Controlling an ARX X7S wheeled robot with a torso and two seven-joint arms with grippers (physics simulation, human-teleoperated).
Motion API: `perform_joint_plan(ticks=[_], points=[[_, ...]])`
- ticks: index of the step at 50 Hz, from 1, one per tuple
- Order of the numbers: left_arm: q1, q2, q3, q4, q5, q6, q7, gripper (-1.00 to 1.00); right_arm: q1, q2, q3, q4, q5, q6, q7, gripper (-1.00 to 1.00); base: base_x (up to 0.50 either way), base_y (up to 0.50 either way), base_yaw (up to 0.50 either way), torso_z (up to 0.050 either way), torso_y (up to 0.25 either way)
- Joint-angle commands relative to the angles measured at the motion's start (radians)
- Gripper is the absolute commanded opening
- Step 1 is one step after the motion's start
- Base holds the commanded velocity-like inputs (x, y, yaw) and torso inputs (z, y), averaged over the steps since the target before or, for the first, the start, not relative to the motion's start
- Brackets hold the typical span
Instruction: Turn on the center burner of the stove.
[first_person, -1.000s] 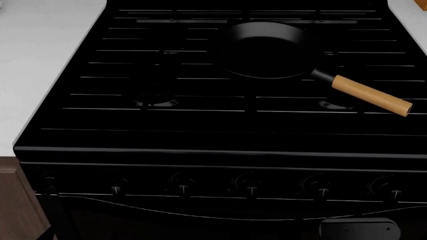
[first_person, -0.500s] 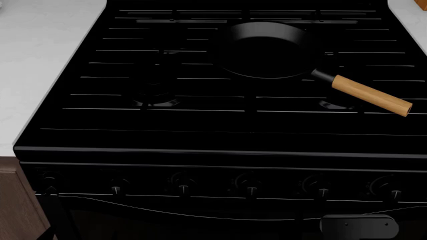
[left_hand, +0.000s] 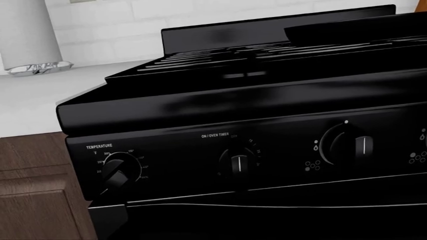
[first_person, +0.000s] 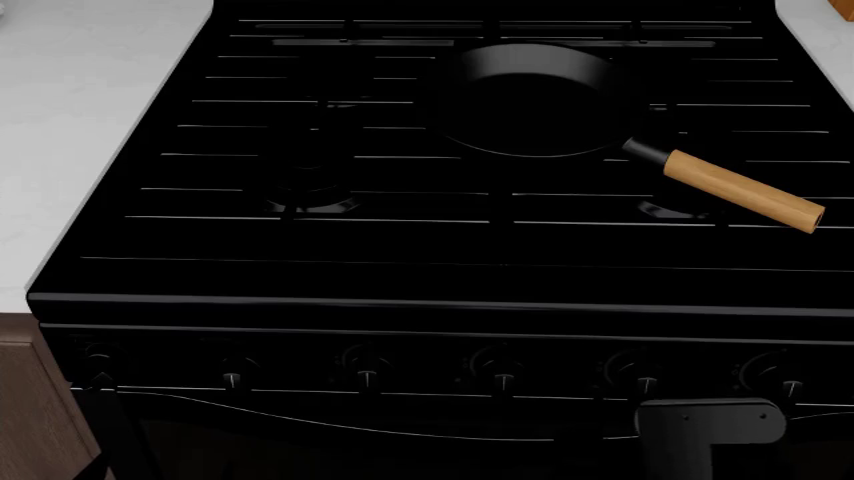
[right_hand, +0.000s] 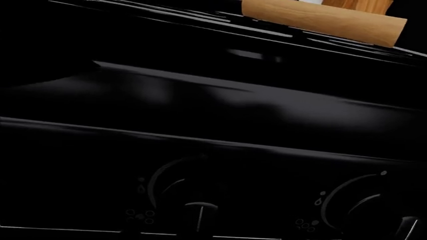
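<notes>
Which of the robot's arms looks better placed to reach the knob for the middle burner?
Probably the right. Part of it shows just below the stove's knob row, and its wrist camera sits close under two burner knobs. The left arm's camera faces the oven-temperature knob at the row's far left.

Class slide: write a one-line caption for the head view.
Black stove with a wooden-handled pan on its grates, six knobs along the front, a dark arm part below them.

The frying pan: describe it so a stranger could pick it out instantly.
Start from the wide black stove that fills the head view. On its bar grates, toward the back and right of centre, sits a round black frying pan. Its light wooden handle, the only non-black item on the grates, points front-right.
</notes>
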Motion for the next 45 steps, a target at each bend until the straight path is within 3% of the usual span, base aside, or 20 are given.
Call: perform_joint_plan(ticks=[1,22,23,35,45], points=[[-0.005,0.011,-0.017,-0.007,-0.008,-0.002,0.005,1.0,0.057,-0.036,0.003,0.192,-0.008,-0.147,-0.041,1.0,0.0,0.0,0.0,0.0,0.0],[-0.008,0.002,0.007,-0.007,0.009,-0.001,-0.01,1.0,0.265,-0.078,-0.008,0.74,-0.031,-0.463,-0.076,1.0,0.01,0.0,0.01,0.0,0.0],[-0.008,0.002,0.008,-0.008,0.009,-0.001,-0.01,1.0,0.259,-0.079,-0.005,0.731,-0.026,-0.468,-0.084,-1.0,0.03,0.0,0.01,0.0,0.0],[-0.013,0.0,0.016,-0.013,0.004,-0.004,-0.013,1.0,0.146,-0.035,-0.021,0.393,-0.047,-0.297,-0.035,-1.0,0.01,0.0,0.01,-0.001,0.0],[-0.015,-0.004,0.021,-0.015,0.0,-0.006,-0.015,1.0,0.094,0.037,-0.126,0.1,-0.243,-0.1,0.061,-1.0,0.0,0.0,0.0,0.0,0.0]])
